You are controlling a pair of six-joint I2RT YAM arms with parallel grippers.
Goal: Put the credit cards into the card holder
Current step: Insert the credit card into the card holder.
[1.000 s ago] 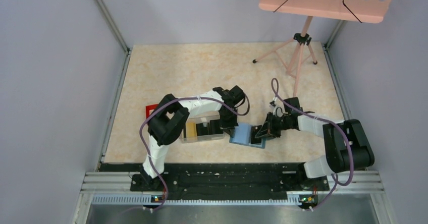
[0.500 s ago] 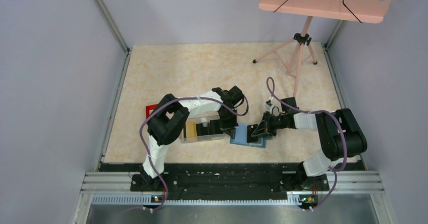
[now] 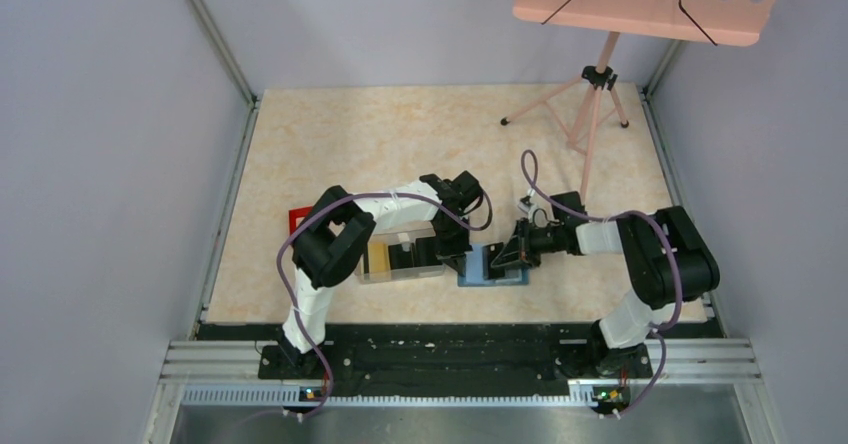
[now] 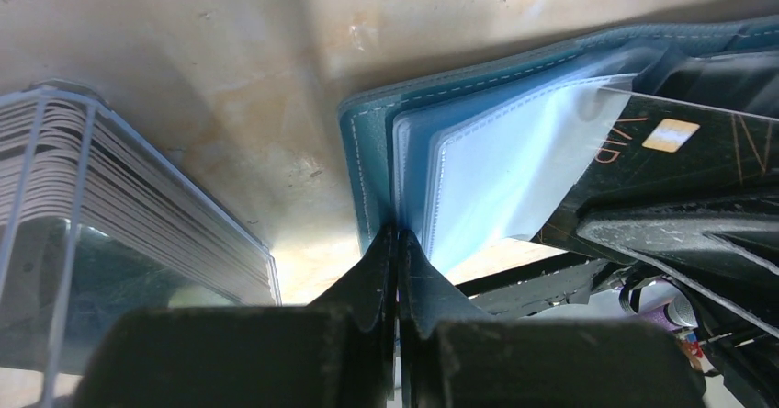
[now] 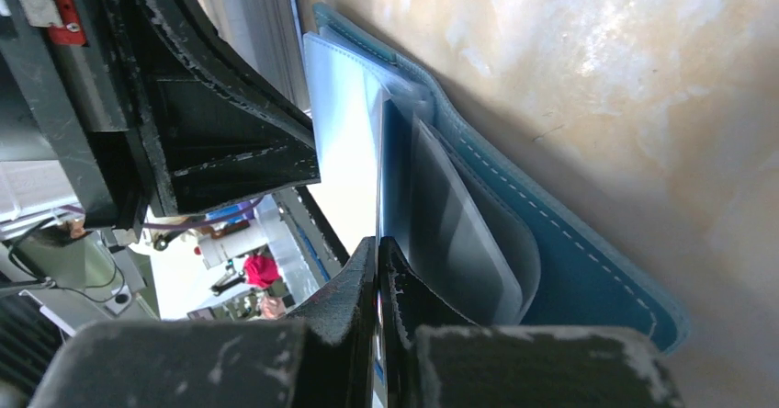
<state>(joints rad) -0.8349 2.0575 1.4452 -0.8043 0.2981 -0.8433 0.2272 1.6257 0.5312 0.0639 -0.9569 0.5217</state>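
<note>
Just right of the box (image 3: 400, 260), near the front edge, the holder (image 3: 482, 267) lies open between both grippers. The left gripper (image 3: 458, 256) pinches its page edges. The right gripper (image 3: 508, 260), clamped on a black card (image 4: 680, 151), points the card's long edge leftward at a sleeve mouth.

gold "vip" lettering on the black card (image 4: 707, 146), no other legible text

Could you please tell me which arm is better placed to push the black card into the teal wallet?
Right. The right gripper is shut on the black plastic card, whose corner already meets a clear sleeve of the teal book-style card holder. The left gripper is busy pinching the holder's edge.
</note>
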